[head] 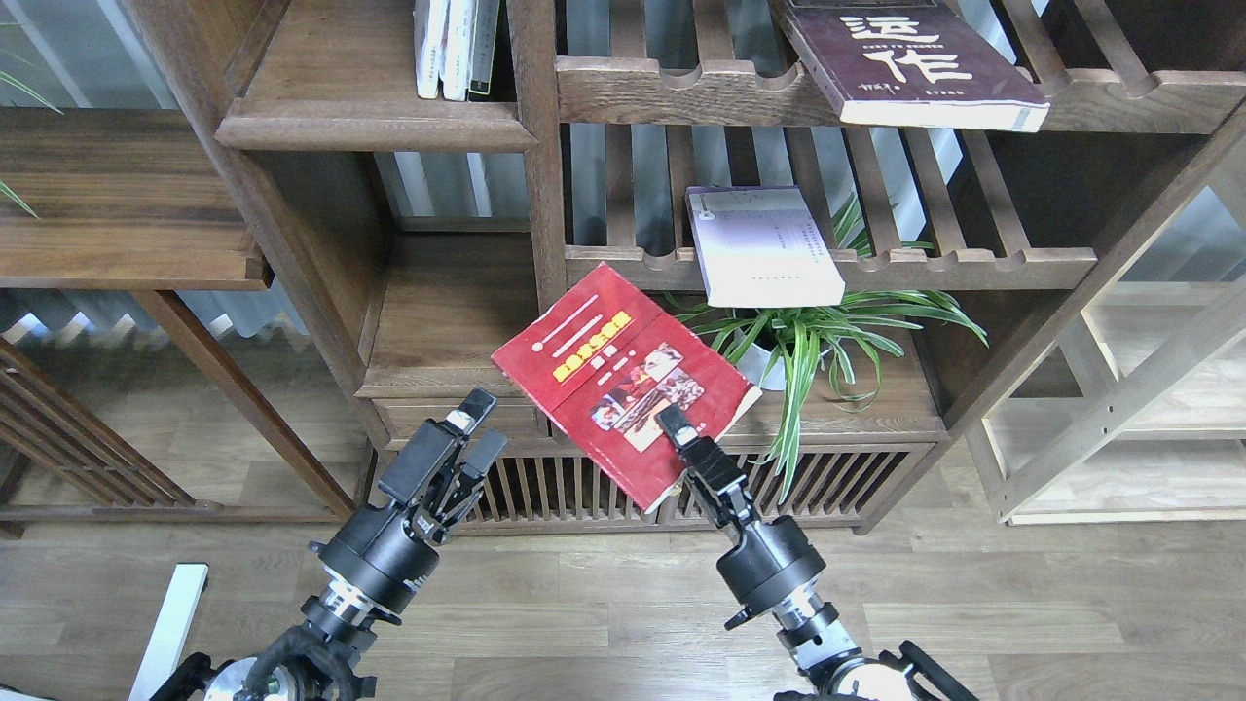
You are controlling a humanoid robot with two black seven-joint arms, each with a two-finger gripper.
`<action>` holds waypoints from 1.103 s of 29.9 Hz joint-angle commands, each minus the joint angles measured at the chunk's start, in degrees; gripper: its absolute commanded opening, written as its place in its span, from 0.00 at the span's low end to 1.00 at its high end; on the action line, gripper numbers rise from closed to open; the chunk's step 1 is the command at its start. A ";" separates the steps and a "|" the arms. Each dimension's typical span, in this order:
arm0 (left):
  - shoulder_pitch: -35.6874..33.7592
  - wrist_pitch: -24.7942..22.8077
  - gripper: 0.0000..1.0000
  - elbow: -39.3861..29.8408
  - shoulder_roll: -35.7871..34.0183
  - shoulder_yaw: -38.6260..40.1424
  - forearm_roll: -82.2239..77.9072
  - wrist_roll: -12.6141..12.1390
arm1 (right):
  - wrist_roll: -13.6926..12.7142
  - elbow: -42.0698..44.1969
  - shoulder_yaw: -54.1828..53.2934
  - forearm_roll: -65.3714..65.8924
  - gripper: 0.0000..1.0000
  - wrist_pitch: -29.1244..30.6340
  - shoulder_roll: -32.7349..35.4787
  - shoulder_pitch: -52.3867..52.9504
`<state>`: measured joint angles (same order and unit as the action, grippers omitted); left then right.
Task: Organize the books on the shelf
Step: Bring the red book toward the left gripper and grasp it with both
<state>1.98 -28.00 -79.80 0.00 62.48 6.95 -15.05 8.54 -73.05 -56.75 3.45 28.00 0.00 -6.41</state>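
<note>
1. My right gripper [675, 424] is clamped on the lower edge of the red book [623, 375], holding it tilted in the air before the bookcase.
2. My left gripper [474, 428] hangs empty, fingers parted.
3. The maroon book [905, 60] lies on the top slatted rack.
4. The pale book [764, 245] lies on the lower rack, above a plant [818, 336].
5. The solid shelf [375, 122] at upper left carries upright books.
</note>
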 commanded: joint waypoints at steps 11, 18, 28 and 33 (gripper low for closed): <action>1.18 0.00 0.99 3.07 0.00 -2.10 0.44 0.37 | -0.02 0.10 3.93 0.51 0.03 0.00 0.00 -0.09; 1.27 0.00 0.99 5.44 0.00 -2.45 0.44 0.11 | -0.10 0.10 5.24 0.77 0.03 0.00 0.00 -0.09; 1.45 0.00 0.99 5.80 0.00 -2.98 0.35 0.20 | -0.10 0.45 7.44 2.09 0.03 0.00 0.00 -0.62; 1.45 0.00 0.99 5.80 0.00 -3.16 0.44 -0.15 | -0.10 0.54 7.62 2.18 0.03 0.00 0.00 -0.71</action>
<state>3.41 -28.00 -73.97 0.00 59.42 7.30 -15.02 8.48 -72.54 -49.17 5.60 28.00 0.00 -7.09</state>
